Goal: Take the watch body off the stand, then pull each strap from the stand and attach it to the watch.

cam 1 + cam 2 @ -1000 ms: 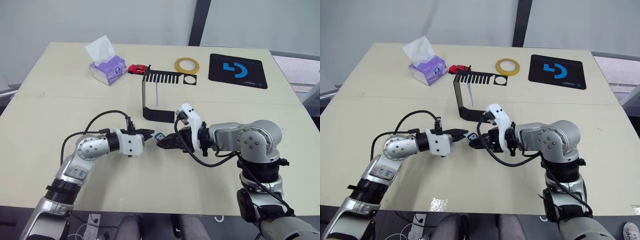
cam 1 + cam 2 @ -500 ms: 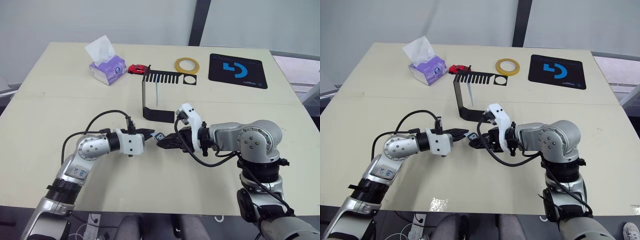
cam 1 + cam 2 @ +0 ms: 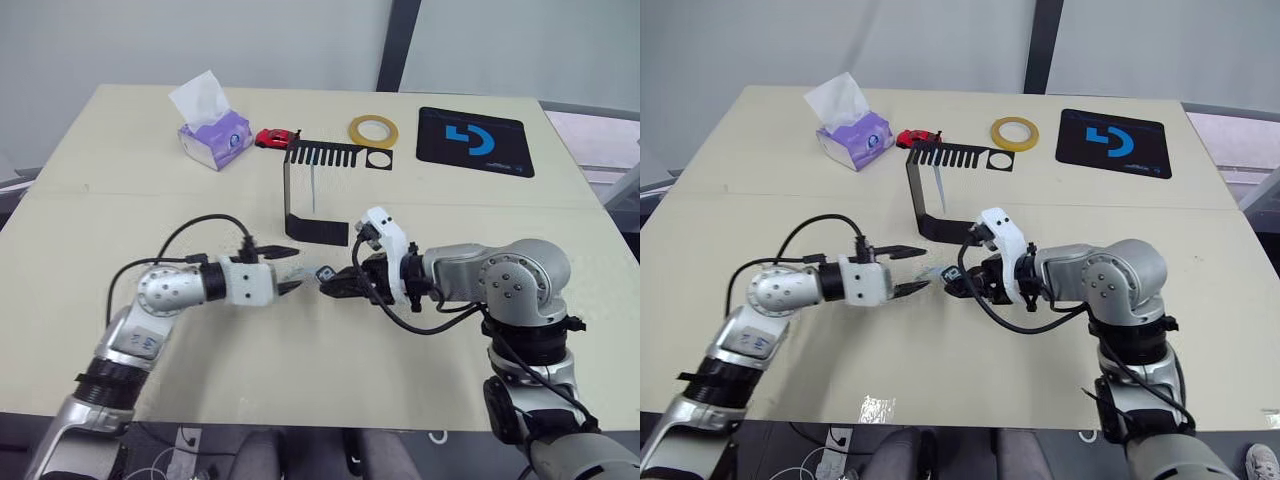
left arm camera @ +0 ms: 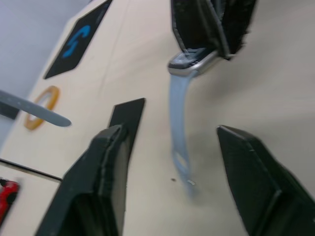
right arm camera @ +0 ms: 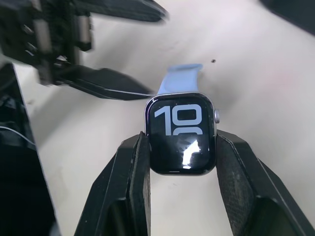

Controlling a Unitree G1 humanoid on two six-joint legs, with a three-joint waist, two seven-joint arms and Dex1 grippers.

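Now the right gripper (image 5: 181, 147) pinches the watch body (image 5: 181, 133) over the table, one strap (image 4: 179, 123) already hanging from it; the left gripper (image 4: 172, 196) is spread wide; I'd fetch the second strap from the stand (image 3: 318, 195), holding the body steady

Tissue box (image 3: 214, 137), red toy car (image 3: 276, 137), yellow tape ring (image 3: 372, 129), black mat (image 3: 475, 141) along the table's (image 3: 120, 230) far edge.
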